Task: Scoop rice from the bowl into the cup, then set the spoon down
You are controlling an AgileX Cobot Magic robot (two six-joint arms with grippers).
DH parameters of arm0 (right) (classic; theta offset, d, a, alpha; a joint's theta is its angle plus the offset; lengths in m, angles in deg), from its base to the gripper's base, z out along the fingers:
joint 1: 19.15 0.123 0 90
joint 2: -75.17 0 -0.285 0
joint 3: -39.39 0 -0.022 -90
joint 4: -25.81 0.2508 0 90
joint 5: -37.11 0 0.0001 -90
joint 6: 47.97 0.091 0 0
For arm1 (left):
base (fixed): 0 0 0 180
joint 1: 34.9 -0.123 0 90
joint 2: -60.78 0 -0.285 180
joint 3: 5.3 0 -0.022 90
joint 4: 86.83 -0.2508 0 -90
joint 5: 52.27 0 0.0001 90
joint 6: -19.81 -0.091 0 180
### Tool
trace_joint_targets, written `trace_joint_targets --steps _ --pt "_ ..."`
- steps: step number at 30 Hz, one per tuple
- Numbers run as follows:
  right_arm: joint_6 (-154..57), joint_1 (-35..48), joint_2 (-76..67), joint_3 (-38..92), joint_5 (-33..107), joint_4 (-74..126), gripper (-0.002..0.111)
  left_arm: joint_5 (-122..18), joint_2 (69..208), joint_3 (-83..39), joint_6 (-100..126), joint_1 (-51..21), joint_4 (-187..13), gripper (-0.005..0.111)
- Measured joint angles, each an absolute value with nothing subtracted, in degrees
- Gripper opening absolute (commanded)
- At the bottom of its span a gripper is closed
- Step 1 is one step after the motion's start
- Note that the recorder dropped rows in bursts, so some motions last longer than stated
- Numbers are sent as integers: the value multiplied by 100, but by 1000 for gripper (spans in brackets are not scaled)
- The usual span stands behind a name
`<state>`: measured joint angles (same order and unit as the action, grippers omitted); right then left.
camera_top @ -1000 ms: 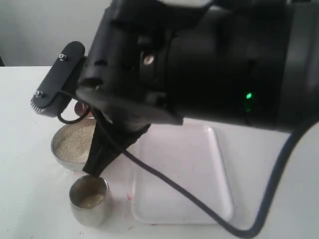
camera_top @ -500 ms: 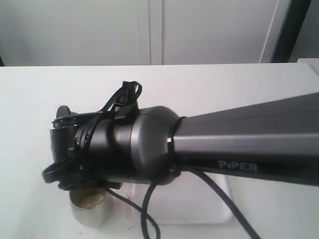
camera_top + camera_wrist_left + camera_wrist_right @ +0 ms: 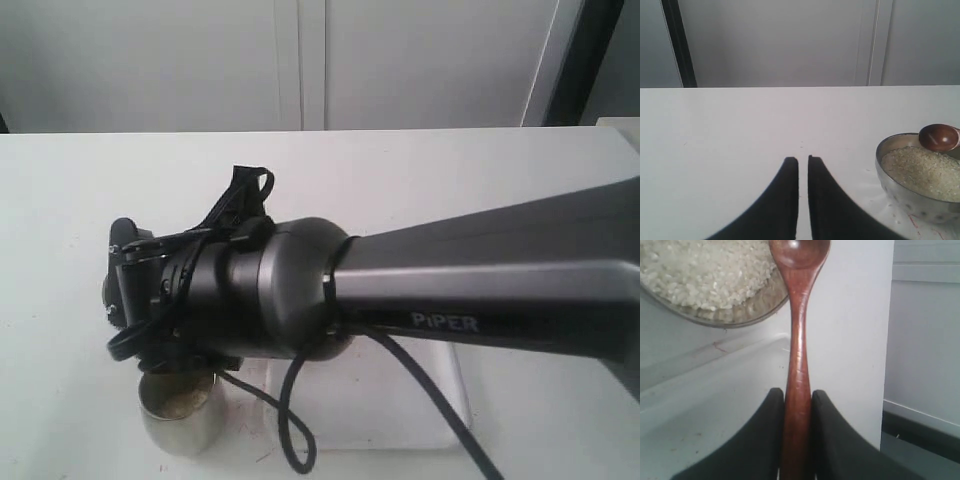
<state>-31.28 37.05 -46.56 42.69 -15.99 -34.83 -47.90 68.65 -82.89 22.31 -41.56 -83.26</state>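
My right gripper [image 3: 798, 395] is shut on the slender handle of the reddish-brown wooden spoon [image 3: 797, 355]. The spoon's oval head [image 3: 939, 137] hovers at the rim of the steel bowl [image 3: 900, 197], and it looks empty. White rice [image 3: 705, 270] fills the bowl. In the exterior view the bowl is hidden behind my right arm [image 3: 300, 290]. The steel cup [image 3: 180, 420] stands just below that arm, some rice inside. My left gripper [image 3: 803, 160] is held high over the table beside the bowl, its jaws nearly touching with nothing between them.
A white tray [image 3: 410, 400] lies to the right of the cup, mostly under my right arm; its rim [image 3: 715, 385] runs close by the bowl. A loose black cable [image 3: 290, 440] hangs from the arm near the cup.
My right arm has swung down across the exterior view and now hides the bowl. Over the last half second it shifted only slightly. The cup has not moved.
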Motion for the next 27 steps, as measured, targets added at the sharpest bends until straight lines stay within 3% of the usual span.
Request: trace_joint_targets --steps 27 --pt "-3842 3522 -4825 4269 -1131 -3328 0 -4790 6865 -8289 2231 -4156 -8326 14"
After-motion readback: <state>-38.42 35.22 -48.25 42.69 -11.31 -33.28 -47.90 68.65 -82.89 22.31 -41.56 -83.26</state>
